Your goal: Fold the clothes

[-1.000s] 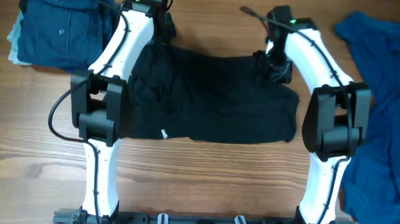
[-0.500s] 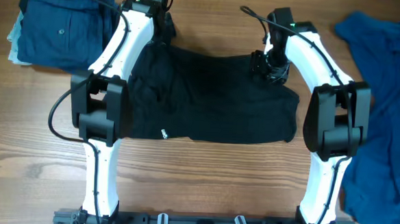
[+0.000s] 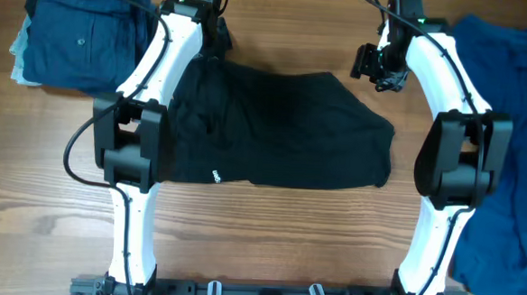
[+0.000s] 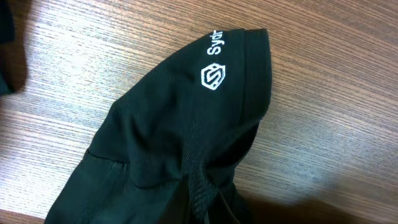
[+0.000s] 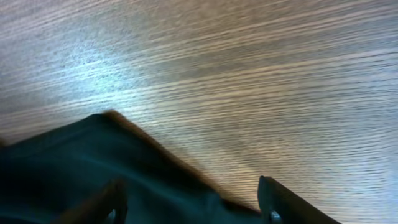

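Note:
A large black garment (image 3: 283,126) of the clothes lies spread on the wooden table, a small white label (image 3: 215,175) near its front edge. My left gripper (image 3: 211,49) is shut on its far left corner. The left wrist view shows bunched black fabric (image 4: 186,143) with a white logo (image 4: 213,76) running into the jaws, which the cloth hides. My right gripper (image 3: 381,69) hovers open off the garment's far right corner. In the right wrist view its fingertips (image 5: 272,200) stand apart above the black fabric edge (image 5: 93,155), holding nothing.
A folded navy garment (image 3: 80,29) rests at the far left on something pale (image 3: 20,55). A brighter blue garment (image 3: 517,143) sprawls along the right side. Both white arms flank the black garment. Bare wood (image 3: 277,229) lies in front.
My right gripper has left the black garment's far right corner and moved away to the right and back. The corner now lies flat. The left gripper has not moved.

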Controlling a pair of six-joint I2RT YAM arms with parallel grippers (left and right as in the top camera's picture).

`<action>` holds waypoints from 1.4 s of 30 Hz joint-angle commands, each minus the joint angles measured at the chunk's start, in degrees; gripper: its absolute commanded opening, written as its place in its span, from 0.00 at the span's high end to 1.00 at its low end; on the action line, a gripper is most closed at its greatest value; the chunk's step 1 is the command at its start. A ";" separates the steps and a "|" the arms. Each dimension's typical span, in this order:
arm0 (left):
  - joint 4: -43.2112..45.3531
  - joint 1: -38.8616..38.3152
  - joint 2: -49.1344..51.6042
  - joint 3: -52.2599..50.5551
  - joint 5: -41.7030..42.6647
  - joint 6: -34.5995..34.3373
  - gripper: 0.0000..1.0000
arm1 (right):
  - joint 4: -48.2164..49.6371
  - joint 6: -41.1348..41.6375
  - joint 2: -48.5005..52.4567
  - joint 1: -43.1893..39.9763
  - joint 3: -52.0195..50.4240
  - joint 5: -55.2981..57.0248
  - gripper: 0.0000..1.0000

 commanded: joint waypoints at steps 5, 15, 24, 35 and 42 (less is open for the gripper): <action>-0.28 0.22 -1.79 1.01 -0.94 -0.57 0.96 | -0.26 5.51 1.84 4.63 -0.76 3.65 0.33; -0.48 0.22 -1.79 1.01 -0.94 -0.57 0.96 | -1.07 9.33 4.68 4.68 -0.79 3.15 0.36; -0.50 0.22 -1.79 1.01 -0.96 -0.57 0.96 | -0.66 11.13 6.49 4.94 -0.79 2.93 0.39; -0.50 0.22 -1.79 1.01 -0.94 -0.57 0.96 | 0.39 11.26 8.17 4.94 -0.68 4.20 0.93; -0.50 0.22 -1.79 1.01 -0.96 -0.55 0.96 | -1.64 11.58 8.15 3.30 5.31 10.97 0.96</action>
